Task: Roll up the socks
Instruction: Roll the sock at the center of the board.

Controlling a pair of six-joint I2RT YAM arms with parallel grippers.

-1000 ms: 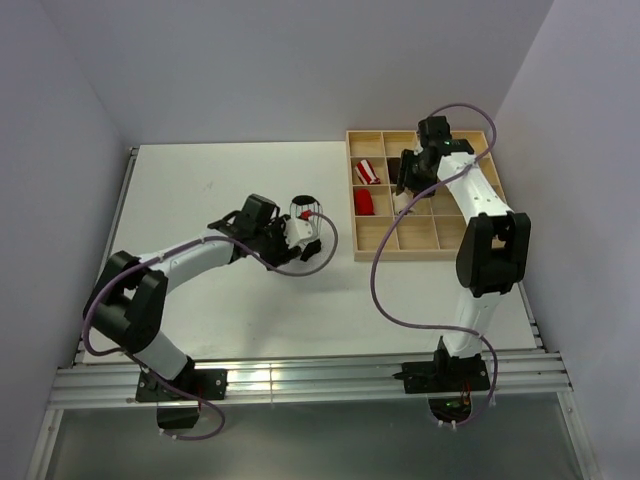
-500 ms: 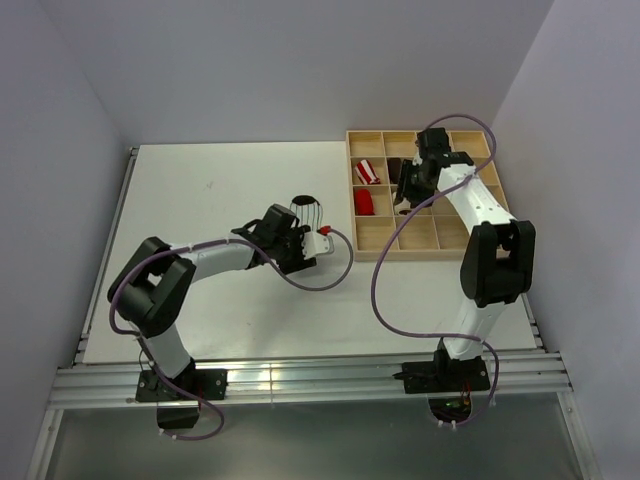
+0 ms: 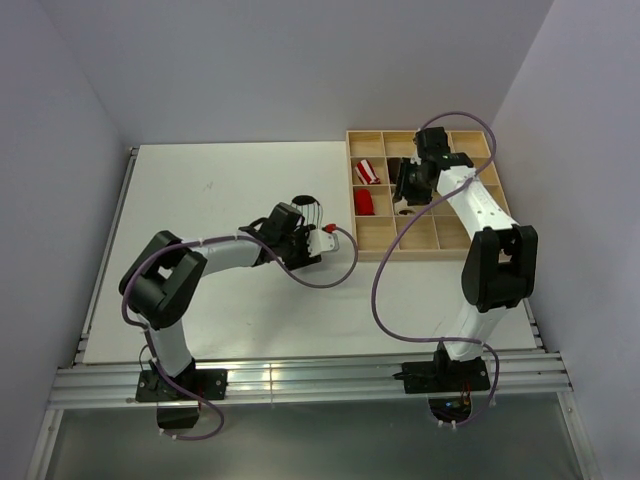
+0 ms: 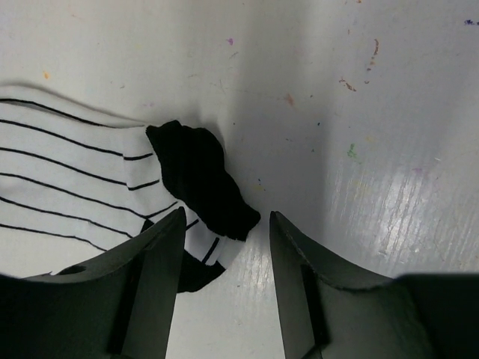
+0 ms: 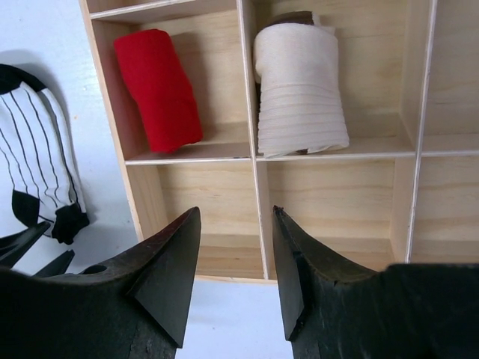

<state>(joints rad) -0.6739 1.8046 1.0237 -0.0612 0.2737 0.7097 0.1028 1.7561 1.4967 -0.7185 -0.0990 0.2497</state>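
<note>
The striped sock (image 4: 67, 172), white with thin black lines, is seen lying flat on the worktop (image 4: 337, 112) just left of the wooden tray (image 5: 337, 224). Its black toe is crumpled at the mouth of the left gripper (image 4: 224, 215). That gripper's 2 jaws are spread apart on either side of the toe tip, and nothing is clamped.

The cream sock (image 5: 299, 93) is seen rolled into a bundle and laid in 1 compartment of the tray, with a little brown fabric showing at its far end. A red roll (image 5: 159, 90) is lodged in the compartment directly to its left. The right gripper (image 5: 236, 213) is held above the tray with its jaws released and nothing between them.
</note>
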